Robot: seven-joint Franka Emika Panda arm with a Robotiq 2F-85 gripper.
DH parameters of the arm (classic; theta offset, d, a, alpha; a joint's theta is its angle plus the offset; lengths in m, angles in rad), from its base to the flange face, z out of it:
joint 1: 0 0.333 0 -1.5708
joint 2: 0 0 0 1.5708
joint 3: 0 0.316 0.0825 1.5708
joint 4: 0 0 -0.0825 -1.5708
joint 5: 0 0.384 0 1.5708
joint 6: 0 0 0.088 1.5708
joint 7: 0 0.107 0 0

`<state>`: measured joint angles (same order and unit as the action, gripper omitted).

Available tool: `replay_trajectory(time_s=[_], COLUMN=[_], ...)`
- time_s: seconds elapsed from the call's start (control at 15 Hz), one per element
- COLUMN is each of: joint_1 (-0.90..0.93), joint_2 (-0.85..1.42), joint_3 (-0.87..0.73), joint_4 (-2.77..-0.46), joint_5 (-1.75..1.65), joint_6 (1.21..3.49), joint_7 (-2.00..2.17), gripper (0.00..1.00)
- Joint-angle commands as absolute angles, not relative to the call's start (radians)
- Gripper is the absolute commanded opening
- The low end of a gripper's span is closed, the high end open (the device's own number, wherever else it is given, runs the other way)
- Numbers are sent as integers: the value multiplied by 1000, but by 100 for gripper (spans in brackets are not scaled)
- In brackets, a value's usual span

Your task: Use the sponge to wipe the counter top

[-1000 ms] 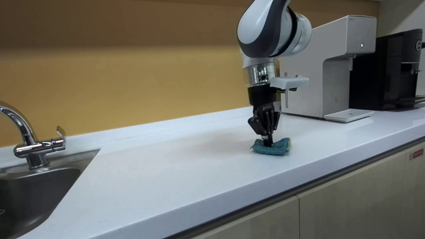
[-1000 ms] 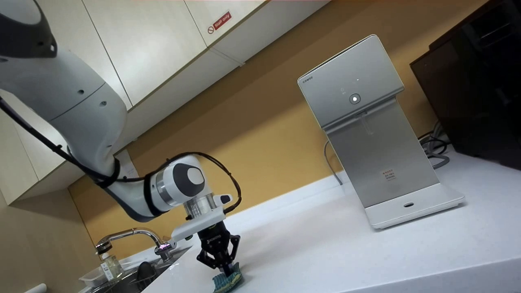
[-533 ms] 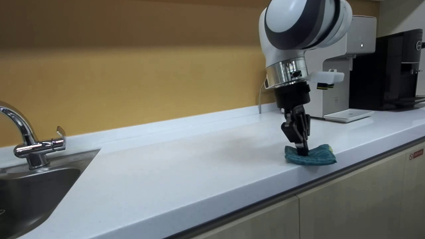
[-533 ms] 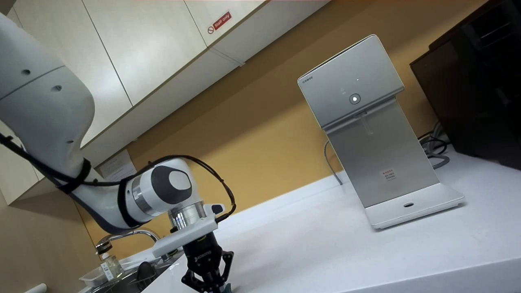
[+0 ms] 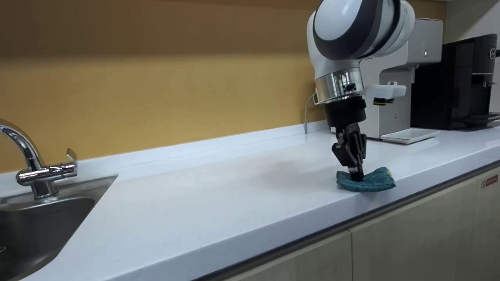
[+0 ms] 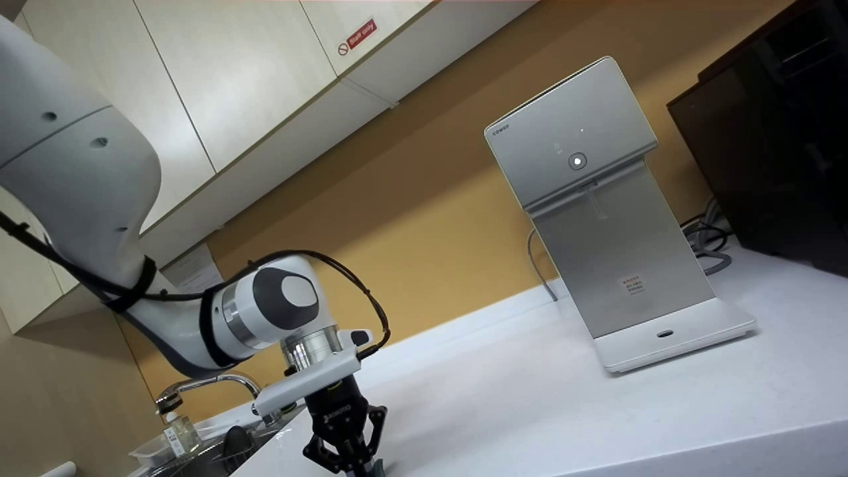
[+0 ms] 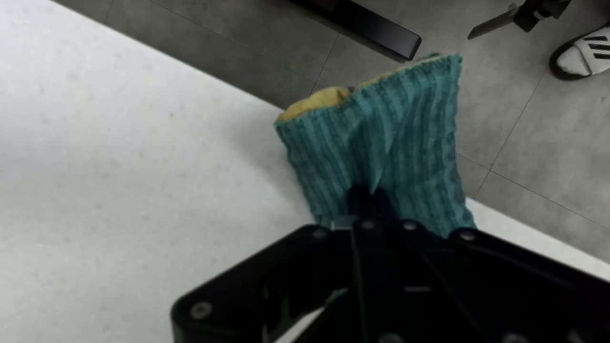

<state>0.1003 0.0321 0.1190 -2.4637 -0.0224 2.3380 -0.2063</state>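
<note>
1 wht appliance [image 5: 394, 74] bhnd, sponge [image 5: 375, 182] in tool [image 5: 356, 176]

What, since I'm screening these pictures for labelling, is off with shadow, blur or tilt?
Wrist view: gripper near-black and soft-edged, the ribbing of the sponge clearer; in an exterior view: faint shadow on the counter top, ochre wall darker toward its top; in an exterior view: whole picture slanted, so the water dispenser seems to lean.

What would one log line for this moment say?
Gripper: closed on sponge | Place: at front edge of counter top | Overhang: sponge juts partly past edge
</note>
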Motion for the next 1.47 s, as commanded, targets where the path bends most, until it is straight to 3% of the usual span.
replay_trajectory(time_s=[0.0, 0.47, 0.73, 1.4], joint_1=[103, 111, 85, 30], joint_2=[221, 464, 513, 231], joint_3=[113, 91, 61, 15], joint_4=[-2297, -1916, -1818, -2234], joint_5=[-44, -60, -36, -73], joint_6=[2368, 2361, 2356, 2360], joint_7=[-155, -77, -60, -84], gripper=[1, 1, 1, 1])
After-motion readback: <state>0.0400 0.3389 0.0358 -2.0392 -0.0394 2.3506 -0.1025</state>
